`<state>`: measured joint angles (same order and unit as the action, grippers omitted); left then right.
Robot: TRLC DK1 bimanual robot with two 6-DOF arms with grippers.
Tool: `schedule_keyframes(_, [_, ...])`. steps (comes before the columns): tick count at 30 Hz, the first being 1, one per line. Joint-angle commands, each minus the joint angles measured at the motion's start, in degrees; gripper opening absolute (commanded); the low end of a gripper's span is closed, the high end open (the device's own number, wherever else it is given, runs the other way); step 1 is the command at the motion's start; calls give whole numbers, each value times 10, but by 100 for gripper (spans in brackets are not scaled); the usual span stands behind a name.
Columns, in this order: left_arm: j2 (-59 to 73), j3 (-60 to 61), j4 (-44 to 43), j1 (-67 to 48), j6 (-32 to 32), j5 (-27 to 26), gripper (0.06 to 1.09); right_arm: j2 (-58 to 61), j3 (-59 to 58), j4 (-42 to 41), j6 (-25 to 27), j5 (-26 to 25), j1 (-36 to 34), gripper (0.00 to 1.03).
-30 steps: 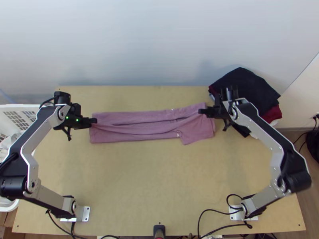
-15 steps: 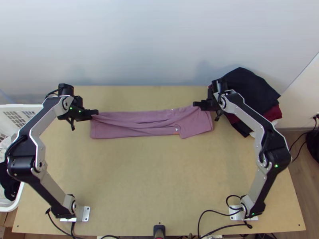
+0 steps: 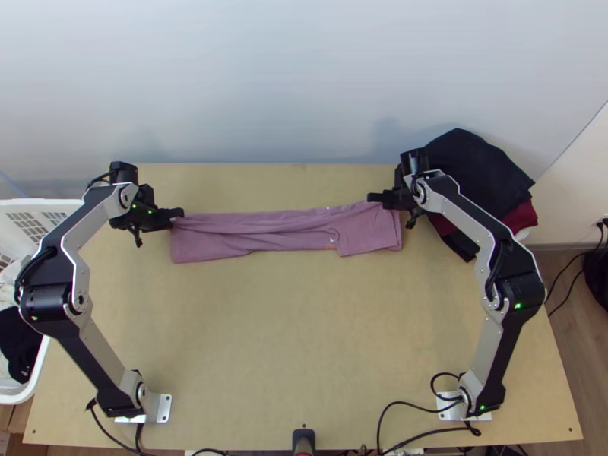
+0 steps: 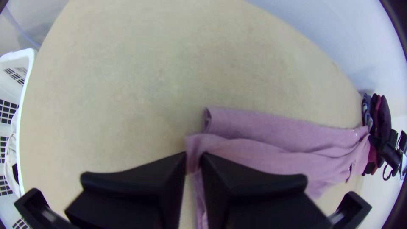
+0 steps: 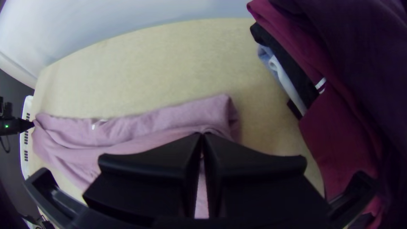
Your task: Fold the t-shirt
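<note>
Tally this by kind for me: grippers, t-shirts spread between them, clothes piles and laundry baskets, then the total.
Grippers: 2, the left gripper and right gripper
Mauve t-shirt: 1
Clothes pile: 1
White basket: 1
Total: 5

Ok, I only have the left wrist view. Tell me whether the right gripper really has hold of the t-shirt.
Observer: It does. The right wrist view shows the right gripper with its fingertips together on a fold of the t-shirt.
Operator: Describe the shirt's near edge; my own fingers cover part of it.
Observer: Seen in the top view, it is uneven: both end parts come farther toward the table's near side than the middle does.
Operator: And place the arms' bases for me.
Observer: The left base and right base stand by the table's near edge, with the shirt lying crosswise well beyond them.
</note>
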<state>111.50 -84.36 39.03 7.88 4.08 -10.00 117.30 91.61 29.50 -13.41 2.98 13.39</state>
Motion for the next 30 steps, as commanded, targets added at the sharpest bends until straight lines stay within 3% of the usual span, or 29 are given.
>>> schedule_keyframes(1, [-8, -5, 1, -1, 16, -26, 97, 2, 4, -2, 3, -9, 2, 75])
schedule_keyframes(2, [-16, -1, -3, -2, 18, -27, 99, -7, 0, -2, 3, -9, 4, 98])
schedule_keyframes(3, [-26, 6, -16, -2, 27, -27, 101, -17, -6, -2, 3, -8, 6, 100])
schedule_keyframes(7, [-68, 38, -64, 18, 49, -65, 102, -92, -40, -25, 2, -8, 18, 100])
schedule_keyframes(14, [-91, 83, -64, 56, 54, -162, 102, -230, -84, -22, -21, -1, 43, 100])
schedule_keyframes(21, [-87, 127, -51, 80, 47, -247, 102, -263, -70, 41, -133, 170, 21, 100])
schedule_keyframes(25, [-81, 148, -65, 84, 41, -252, 102, -261, -61, 52, -184, 256, -1, 100])
schedule_keyframes(30, [-64, 152, -72, 86, 33, -252, 102, -254, -37, 60, -225, 316, -24, 100])
